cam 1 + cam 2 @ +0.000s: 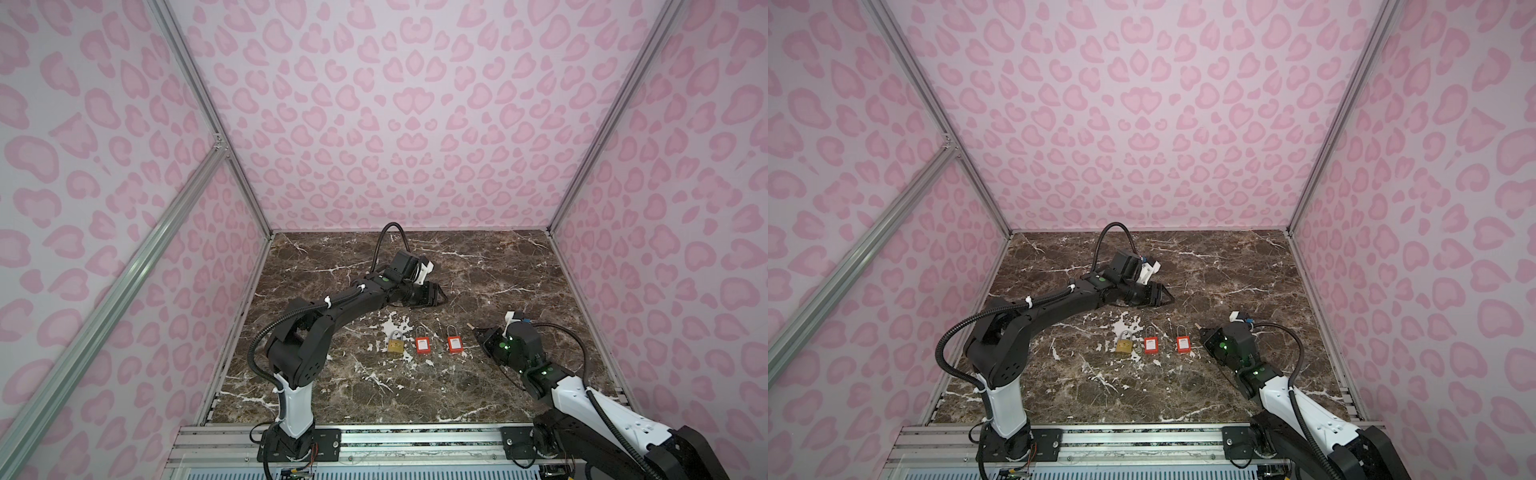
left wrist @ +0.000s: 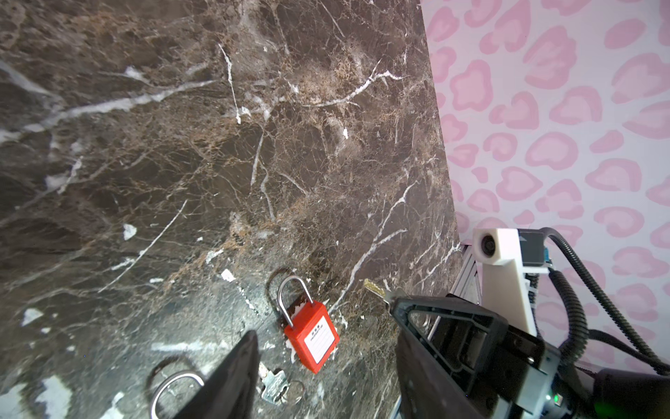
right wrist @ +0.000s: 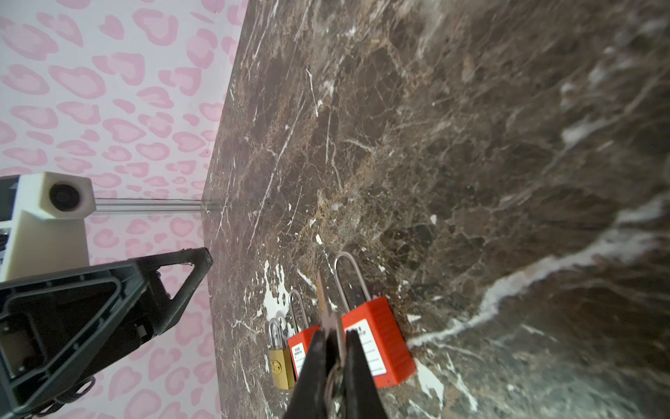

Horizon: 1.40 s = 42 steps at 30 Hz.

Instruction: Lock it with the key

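Brass-toned and thin, the key [image 3: 328, 312] is pinched by its head in your right gripper [image 3: 335, 339], whose jaws are clenched on it. Its blade juts out over the locks at the lower centre of the right wrist view. In both top views that gripper sits at the right end of the row, just beside a red padlock [image 1: 454, 344]. A second red padlock [image 1: 422, 346] and a brass padlock [image 1: 395, 347] lie further left. All three lie flat on the marble table [image 1: 519, 266] with their shackles toward the top of the frame. Your left gripper [image 1: 439, 293] is above the row in the frame, jaws parted and empty.

The step in hand looks like bringing the key to a keyhole. You cannot tell from here which lock it fits, and no keyhole shows. It is probably in the base of the body, the end facing the bottom of the frame. The blade now points up and left across the bodies, so you would need to swing the wrist round and come in from below, in line with the body.

Pin the chosen lock with the left gripper first, because a loose body will likely skate on smooth stone. Advance slowly, since a thin blade may twist in the pads. Keep clear of the loose keys [image 2: 275, 388] beside the red padlock.
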Each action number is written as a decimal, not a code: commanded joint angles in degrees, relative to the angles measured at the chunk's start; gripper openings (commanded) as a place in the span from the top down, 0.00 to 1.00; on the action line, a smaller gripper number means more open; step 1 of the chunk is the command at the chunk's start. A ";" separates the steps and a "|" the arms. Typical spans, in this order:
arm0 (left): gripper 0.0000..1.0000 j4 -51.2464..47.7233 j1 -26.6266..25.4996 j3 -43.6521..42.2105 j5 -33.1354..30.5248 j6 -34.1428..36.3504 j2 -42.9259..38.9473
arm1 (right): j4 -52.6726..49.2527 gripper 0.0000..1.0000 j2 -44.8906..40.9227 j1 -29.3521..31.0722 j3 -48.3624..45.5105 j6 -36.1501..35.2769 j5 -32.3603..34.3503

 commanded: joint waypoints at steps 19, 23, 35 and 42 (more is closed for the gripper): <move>0.38 3.20 1.68 -3.09 -1.18 -0.30 -3.17 | 4.09 0.97 4.69 2.41 -2.45 6.24 3.49; 0.38 3.49 1.80 -3.51 -1.55 -0.58 -3.60 | 7.26 0.97 9.35 3.36 -2.05 7.29 2.41; 0.38 3.46 2.43 -5.05 -1.77 -0.41 -4.92 | 3.72 0.95 10.48 6.07 -0.04 9.39 7.33; 0.38 4.14 2.41 -5.17 -1.37 -1.07 -4.31 | 2.39 0.91 6.26 6.13 -2.41 10.77 9.44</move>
